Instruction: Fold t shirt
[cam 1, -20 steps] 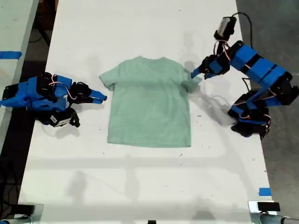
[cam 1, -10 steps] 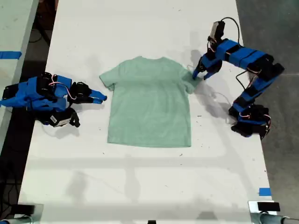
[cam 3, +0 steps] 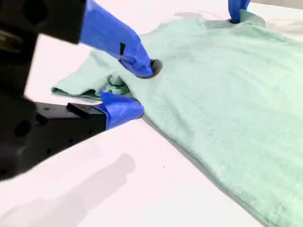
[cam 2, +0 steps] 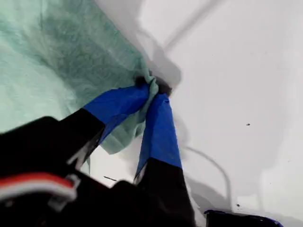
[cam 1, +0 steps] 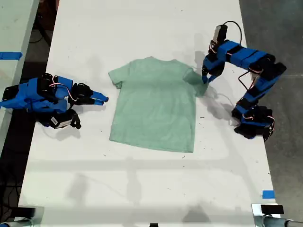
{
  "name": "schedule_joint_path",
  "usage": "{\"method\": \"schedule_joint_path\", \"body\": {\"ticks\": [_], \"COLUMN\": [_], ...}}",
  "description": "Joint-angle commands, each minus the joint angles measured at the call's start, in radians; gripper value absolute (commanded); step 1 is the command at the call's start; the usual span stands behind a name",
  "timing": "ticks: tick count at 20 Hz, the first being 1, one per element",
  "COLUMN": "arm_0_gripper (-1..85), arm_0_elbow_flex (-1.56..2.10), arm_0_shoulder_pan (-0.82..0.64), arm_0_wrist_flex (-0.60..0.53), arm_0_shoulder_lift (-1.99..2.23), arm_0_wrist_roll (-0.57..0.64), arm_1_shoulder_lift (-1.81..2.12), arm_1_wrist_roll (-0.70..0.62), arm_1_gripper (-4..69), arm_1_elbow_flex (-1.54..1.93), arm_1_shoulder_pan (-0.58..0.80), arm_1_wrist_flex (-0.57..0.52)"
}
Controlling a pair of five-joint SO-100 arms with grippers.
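Second arm [cam 1: 40, 97]: lies low on the white tabletop [cam 1: 142, 189] at the exterior view's left. My second gripper [cam 1: 100, 99] points toward the t shirt [cam 1: 154, 109]. Its jaws are parted and hold nothing. In the second wrist view the two blue fingertips [cam 3: 125, 109] frame the near sleeve, one above and one below, and the gripper is just short of the cloth in the exterior view.

T shirt: lies flat on the tabletop, centred between the two arms, neck toward the far edge of the exterior view, hem toward the near edge. The body is spread out. The sleeve on the exterior view's right is bunched and raised.

First arm [cam 1: 251, 61]: stands at the exterior view's right, arched over the tabletop. My first gripper [cam 1: 205, 79] points down onto the bunched sleeve. The first wrist view shows its jaws clenched on a fold of the sleeve edge, with cloth pinched between the blue fingertips [cam 2: 158, 118].

A blue tape mark [cam 1: 268, 194] sits on the tabletop near the exterior view's lower right.
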Motion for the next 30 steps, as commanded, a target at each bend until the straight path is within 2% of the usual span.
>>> {"method": "schedule_joint_path", "body": {"ticks": [1, 3, 5, 13, 15, 17, 18, 21, 22, 23, 24, 30], "arm_0_gripper": [10.3, 10.3, 10.3, 10.3, 10.3, 10.3, 10.3, 10.3, 10.3, 10.3, 10.3, 10.4], "arm_0_elbow_flex": [0.006, 0.006, 0.006, 0.006, 0.006, 0.006, 0.006, 0.006, 0.006, 0.006, 0.006, 0.006], "arm_0_shoulder_pan": [0.006, 0.008, 0.006, 0.006, 0.006, 0.008, 0.008, 0.008, 0.008, 0.006, 0.006, 0.006], "arm_0_wrist_flex": [-0.002, -0.002, -0.002, -0.002, -0.002, -0.002, -0.002, -0.002, -0.002, -0.002, -0.002, -0.002], "arm_0_shoulder_lift": [0.006, 0.006, 0.006, 0.006, 0.006, 0.006, 0.006, 0.006, 0.006, 0.006, 0.006, 0.006], "arm_0_wrist_roll": [0.008, 0.008, 0.008, 0.008, 0.008, 0.008, 0.008, 0.008, 0.008, 0.008, 0.008, 0.008], "arm_1_shoulder_lift": [0.081, 0.071, 0.026, -0.249, -0.301, -0.293, -0.258, -0.029, 0.075, 0.195, 0.337, 1.393], "arm_1_wrist_roll": [0.020, 0.041, 0.054, 0.084, 0.052, 0.035, 0.041, 0.075, 0.107, 0.129, 0.158, 0.285], "arm_1_gripper": [1.6, 1.6, 1.6, 2.5, 26.3, 28.6, 27.9, 17.1, 15.7, 5.4, -0.2, 0.1], "arm_1_elbow_flex": [-0.261, -0.417, -0.509, -0.541, -0.568, -0.634, -0.663, -0.614, -0.560, -0.477, -0.353, 0.726], "arm_1_shoulder_pan": [-0.147, -0.272, -0.374, -0.607, -0.641, -0.635, -0.618, -0.560, -0.546, -0.541, -0.549, -0.719], "arm_1_wrist_flex": [0.100, 0.115, 0.080, -0.198, -0.224, -0.137, -0.066, 0.075, 0.126, 0.158, 0.164, -0.077]}}
